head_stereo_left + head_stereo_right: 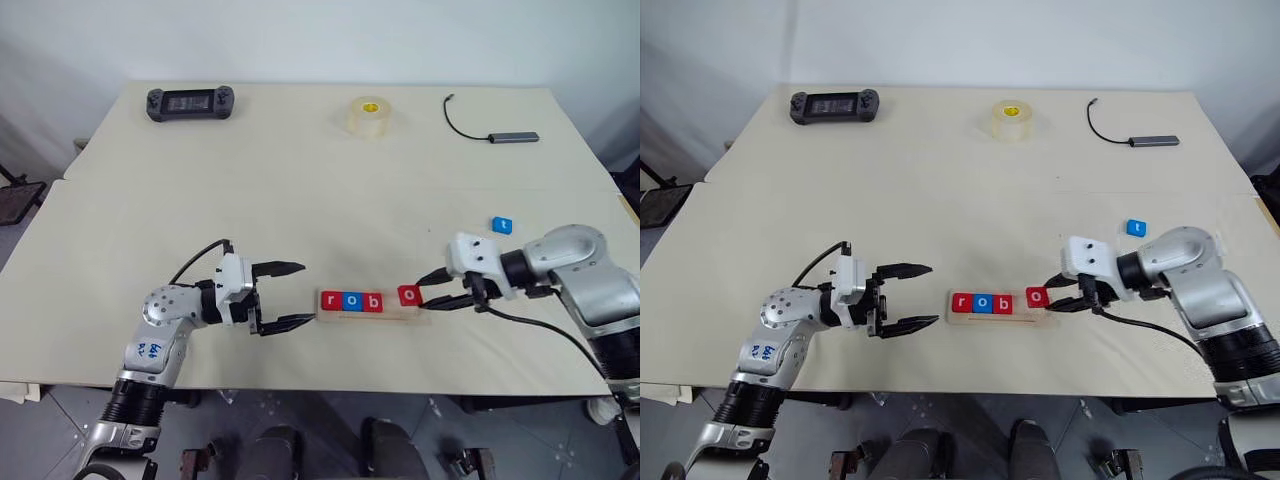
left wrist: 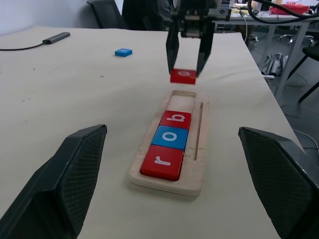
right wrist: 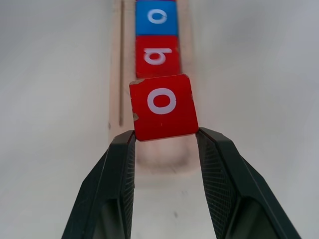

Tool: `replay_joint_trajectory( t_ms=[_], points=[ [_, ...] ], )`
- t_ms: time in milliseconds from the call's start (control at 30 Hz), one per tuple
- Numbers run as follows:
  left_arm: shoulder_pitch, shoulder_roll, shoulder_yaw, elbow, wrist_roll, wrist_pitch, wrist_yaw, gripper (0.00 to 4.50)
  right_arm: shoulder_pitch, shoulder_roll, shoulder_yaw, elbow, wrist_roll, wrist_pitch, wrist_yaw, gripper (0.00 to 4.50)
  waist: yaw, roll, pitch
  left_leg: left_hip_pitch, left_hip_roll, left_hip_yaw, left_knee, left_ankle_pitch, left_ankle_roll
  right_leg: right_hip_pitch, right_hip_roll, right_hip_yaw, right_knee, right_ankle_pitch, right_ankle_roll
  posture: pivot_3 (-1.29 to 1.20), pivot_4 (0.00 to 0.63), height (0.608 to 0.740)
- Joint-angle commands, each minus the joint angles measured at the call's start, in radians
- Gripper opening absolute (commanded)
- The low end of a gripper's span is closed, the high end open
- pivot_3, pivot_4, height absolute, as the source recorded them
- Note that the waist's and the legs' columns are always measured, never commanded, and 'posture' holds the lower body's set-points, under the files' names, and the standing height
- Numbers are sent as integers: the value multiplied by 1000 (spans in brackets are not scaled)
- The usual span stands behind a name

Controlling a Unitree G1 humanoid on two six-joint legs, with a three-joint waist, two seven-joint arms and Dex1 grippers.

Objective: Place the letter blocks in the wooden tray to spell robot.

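The wooden tray (image 1: pixel 372 319) lies near the table's front edge. In it, from its left end, sit a red r block (image 1: pixel 331 300), a blue o block (image 1: pixel 352 300) and a red b block (image 1: pixel 372 301). My right gripper (image 1: pixel 423 292) is shut on a red o block (image 3: pixel 162 106), holding it just above the tray's bare right end. A blue t block (image 1: pixel 502 225) lies on the table behind and to the right of that gripper. My left gripper (image 1: pixel 306 293) stands open, level, just left of the tray, with nothing between its fingers.
Along the far edge sit a black handheld console (image 1: pixel 191 102), a clear tape roll (image 1: pixel 369 116) and a grey hub with a black cable (image 1: pixel 513 136). The tray lies close to the table's front edge (image 1: pixel 330 388).
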Motion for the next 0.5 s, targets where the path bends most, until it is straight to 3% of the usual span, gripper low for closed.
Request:
replay_joint_trajectory(
  t_ms=[33,500],
  points=[
    [15,2,9,-48,-12,-12,5,4500,-25,15,1,13,-21,-29,-20,1449,-1,0,0,0,0,0,0,0,0,0,0,0,0,0,0,0,150,740],
    [27,1,9,-69,-12,-5,31,4500,-35,70,41,35,-50,1,-48,1449,-2,0,0,0,0,0,0,0,0,0,0,0,0,0,0,0,150,740]
  ],
)
